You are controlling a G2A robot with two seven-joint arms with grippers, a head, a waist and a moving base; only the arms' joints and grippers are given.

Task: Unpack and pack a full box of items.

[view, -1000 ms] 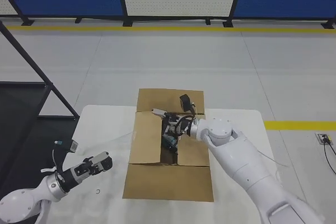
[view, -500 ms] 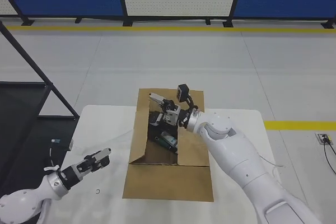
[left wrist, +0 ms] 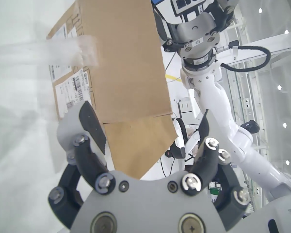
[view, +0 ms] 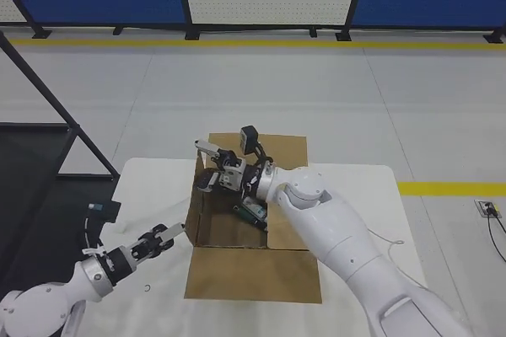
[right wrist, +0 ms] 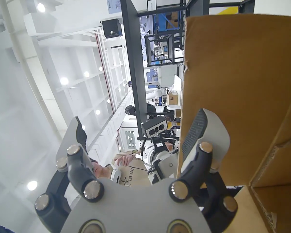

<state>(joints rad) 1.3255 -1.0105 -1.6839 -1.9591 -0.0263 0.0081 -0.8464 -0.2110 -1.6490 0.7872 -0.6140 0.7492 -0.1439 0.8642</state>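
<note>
An open cardboard box (view: 253,274) stands on the white table (view: 152,189), with a teal and dark item (view: 253,211) visible inside. Its left flap (view: 194,205) stands nearly upright. My right gripper (view: 212,164) is open at the far end of that flap; in the right wrist view the gripper (right wrist: 139,129) has one finger (right wrist: 203,132) against the flap (right wrist: 232,73) and nothing in the gap. My left gripper (view: 165,238) is open just left of the flap's near corner. In the left wrist view the flap's (left wrist: 121,49) edge lies ahead of the gripper (left wrist: 148,124), between its spread fingers.
The far flap (view: 278,145) and the near flap lie spread out flat. A loose strip of clear tape (left wrist: 70,53) hangs off the box side. A black metal frame (view: 34,126) stands left of the table. Bare tabletop lies left of the box.
The right gripper swept left across the box, and the left flap rose from lying over the opening to nearly upright. The left gripper moved right, closer to the flap.
</note>
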